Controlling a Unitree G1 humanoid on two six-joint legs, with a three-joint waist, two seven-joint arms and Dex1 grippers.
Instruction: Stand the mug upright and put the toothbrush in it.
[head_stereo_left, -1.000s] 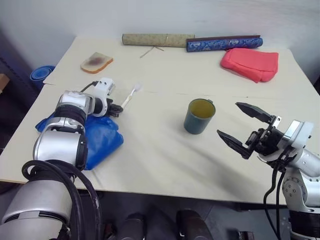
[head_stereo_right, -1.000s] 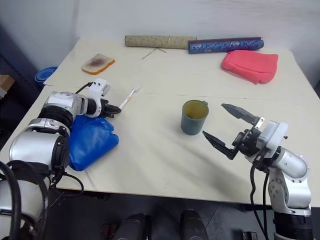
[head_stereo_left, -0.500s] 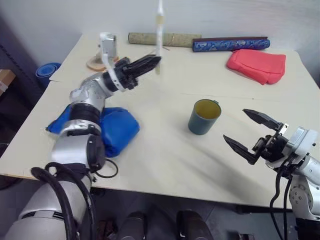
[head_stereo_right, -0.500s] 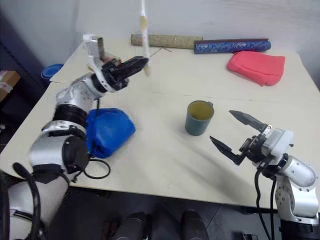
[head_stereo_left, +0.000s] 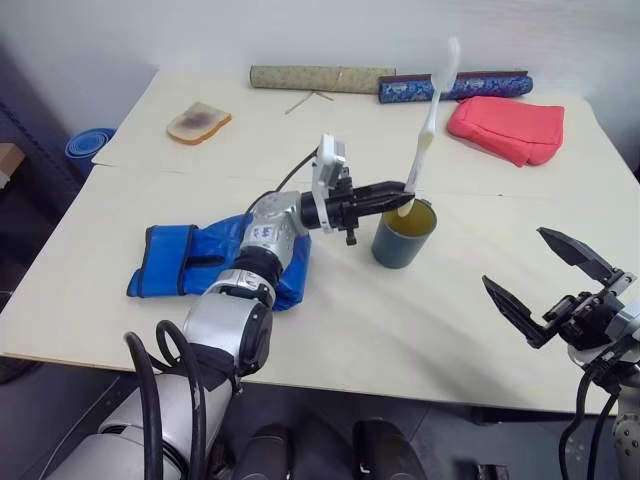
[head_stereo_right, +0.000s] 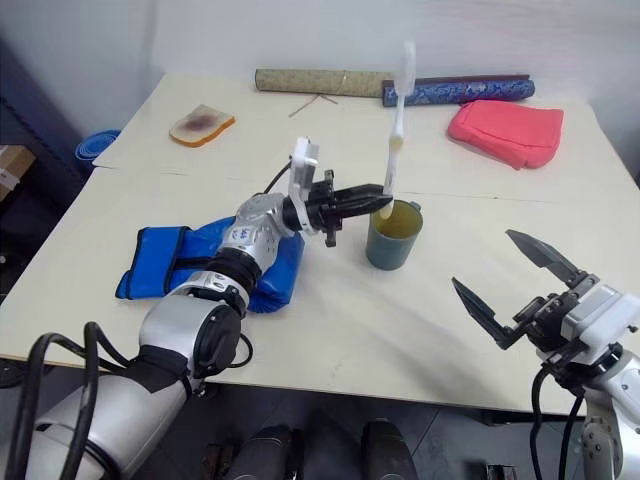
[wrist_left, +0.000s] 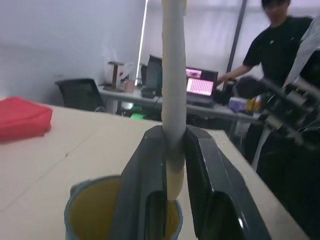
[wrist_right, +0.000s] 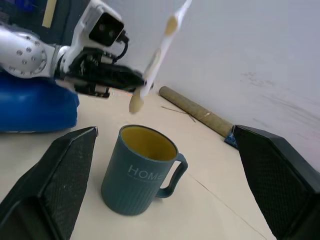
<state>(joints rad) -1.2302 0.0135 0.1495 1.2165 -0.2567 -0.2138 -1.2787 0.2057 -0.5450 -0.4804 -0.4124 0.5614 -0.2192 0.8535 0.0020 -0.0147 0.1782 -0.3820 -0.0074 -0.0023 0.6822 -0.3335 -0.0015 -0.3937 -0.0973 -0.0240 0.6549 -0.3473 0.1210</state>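
The dark teal mug (head_stereo_left: 404, 238) stands upright in the middle of the table, its yellow inside showing and its handle turned to the far right. My left gripper (head_stereo_left: 400, 192) reaches in level from the left and is shut on the lower end of the white toothbrush (head_stereo_left: 430, 130). The toothbrush stands nearly upright, head up, with its lower end just over the mug's near rim. In the left wrist view both fingers (wrist_left: 150, 185) clamp the handle (wrist_left: 174, 100) above the mug (wrist_left: 85, 212). My right gripper (head_stereo_left: 513, 257) hangs open and empty to the right of the mug, near the table's front edge.
A blue boxing glove (head_stereo_left: 215, 260) lies left of the mug under my left arm. Along the far edge lie a tan roll (head_stereo_left: 320, 78), a blue patterned roll (head_stereo_left: 455, 86) and a red pouch (head_stereo_left: 505, 125). A slice of bread (head_stereo_left: 198, 122) sits far left. A person (wrist_left: 280, 45) stands beyond the table.
My left gripper lifted the toothbrush off the table at the left, swung it upright and carried it right to the mug's rim. The right gripper drew back a little, still open.
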